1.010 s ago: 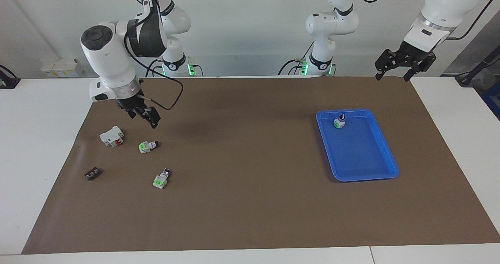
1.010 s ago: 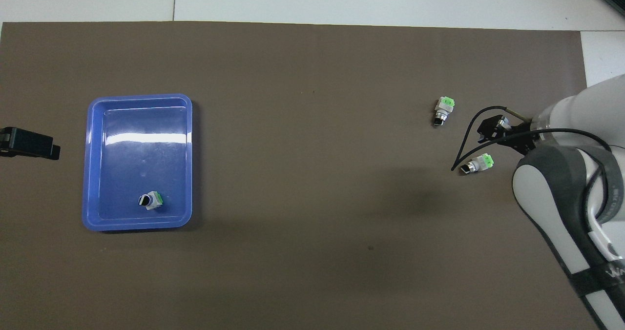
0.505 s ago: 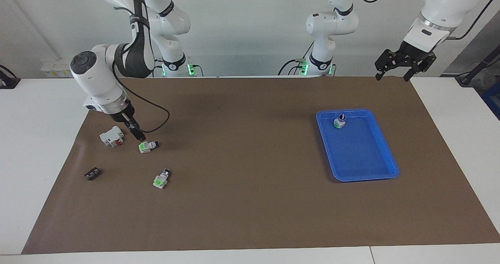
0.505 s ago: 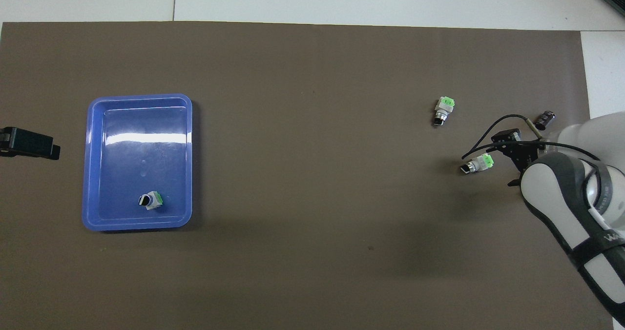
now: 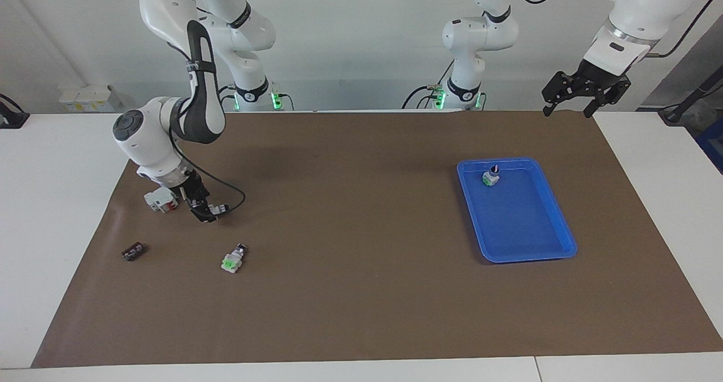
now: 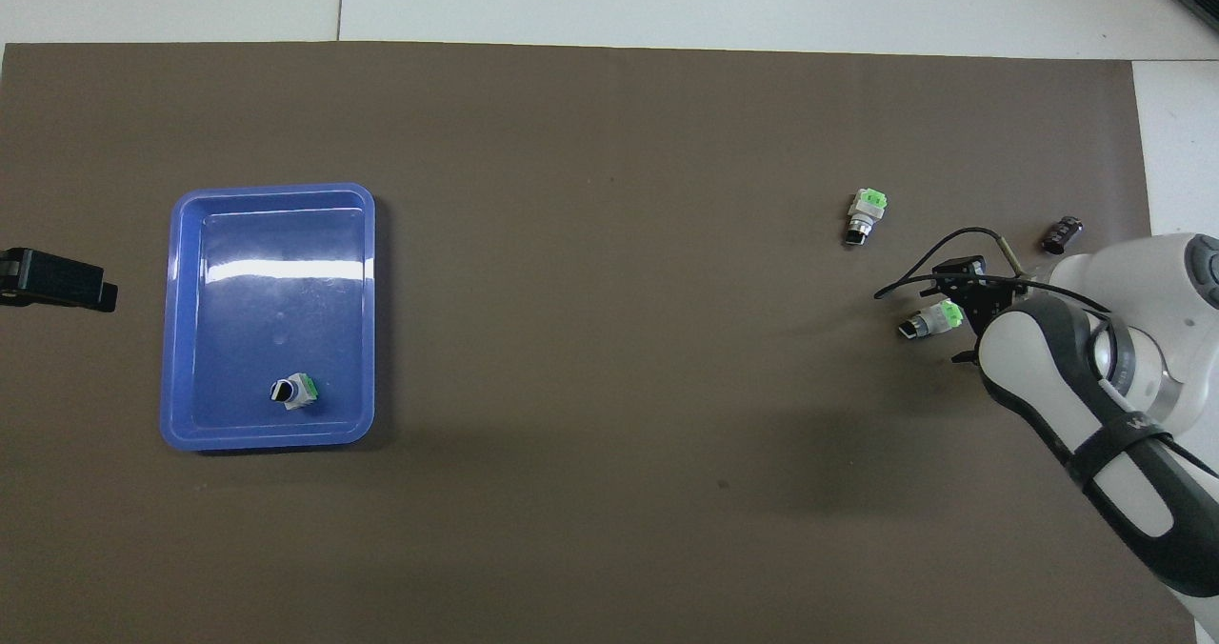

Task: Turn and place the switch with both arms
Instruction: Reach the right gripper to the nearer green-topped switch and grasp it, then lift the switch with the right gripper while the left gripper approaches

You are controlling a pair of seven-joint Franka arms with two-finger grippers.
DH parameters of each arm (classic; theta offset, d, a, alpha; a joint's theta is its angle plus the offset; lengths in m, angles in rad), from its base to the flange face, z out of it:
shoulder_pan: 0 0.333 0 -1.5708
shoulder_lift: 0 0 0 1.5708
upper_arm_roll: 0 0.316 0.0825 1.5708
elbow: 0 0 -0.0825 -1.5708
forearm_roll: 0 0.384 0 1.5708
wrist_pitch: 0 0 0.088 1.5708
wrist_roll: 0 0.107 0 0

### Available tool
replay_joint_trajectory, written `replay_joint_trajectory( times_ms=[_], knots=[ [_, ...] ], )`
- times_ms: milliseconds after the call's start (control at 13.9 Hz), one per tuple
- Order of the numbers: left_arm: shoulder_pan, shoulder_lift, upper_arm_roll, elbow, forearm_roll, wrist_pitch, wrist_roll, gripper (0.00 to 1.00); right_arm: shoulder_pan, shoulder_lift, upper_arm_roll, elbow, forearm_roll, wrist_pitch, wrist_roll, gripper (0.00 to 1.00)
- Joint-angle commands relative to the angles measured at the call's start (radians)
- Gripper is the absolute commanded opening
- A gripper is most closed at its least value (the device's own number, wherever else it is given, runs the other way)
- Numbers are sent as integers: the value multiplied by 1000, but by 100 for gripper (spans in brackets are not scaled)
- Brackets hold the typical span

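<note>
A switch (image 5: 219, 207) (image 6: 926, 322) lies on its side on the brown mat at the right arm's end, its green end toward the arm. My right gripper (image 5: 203, 212) (image 6: 960, 315) is down at mat level with open fingers either side of that green end, which it partly hides. A second switch (image 5: 231, 259) (image 6: 865, 213) lies farther from the robots. A third switch (image 5: 490, 176) (image 6: 295, 392) stands knob up in the blue tray (image 5: 531, 256) (image 6: 271, 191). My left gripper (image 5: 584, 92) (image 6: 57, 282) waits open, raised over the mat's edge at the left arm's end.
A white block with a red part (image 5: 160, 199) sits beside the right gripper, toward the right arm's end of the table. A small flat black piece (image 5: 133, 251) (image 6: 1062, 234) lies farther out on the mat. The right arm's cable loops over the mat.
The right gripper has come down from above the mat and swung round until its open fingers are at the nearest switch. The left arm has not moved.
</note>
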Motion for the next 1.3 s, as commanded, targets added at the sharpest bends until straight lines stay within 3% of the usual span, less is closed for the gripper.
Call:
replay_joint_trajectory(
  times_ms=[0, 505, 577, 649, 938, 1082, 1226],
  knots=[
    [-8, -27, -2, -28, 13, -1, 6, 100, -6, -16, 6, -41, 22, 19, 6, 100],
    [4, -27, -1, -20, 13, 10, -1, 100, -9, 9, 5, -38, 24, 67, -26, 83],
    [4, -24, 1, -17, 13, 12, 2, 100, -12, 9, 6, -38, 22, 62, -29, 50],
    [4, -23, 3, -14, 15, 12, 4, 100, -12, 10, 6, -35, 22, 54, -41, 0],
    [-16, -21, 21, -13, 15, 13, 9, 99, -6, 15, 5, -1, 9, -8, -182, 0],
    [-30, -23, 23, -14, 15, 6, 7, 99, 2, 6, 8, 106, 39, -186, -166, 0],
    [-19, -24, 21, -20, 15, 8, 9, 100, 28, -23, 9, 163, 157, -309, -109, 0]
  ],
)
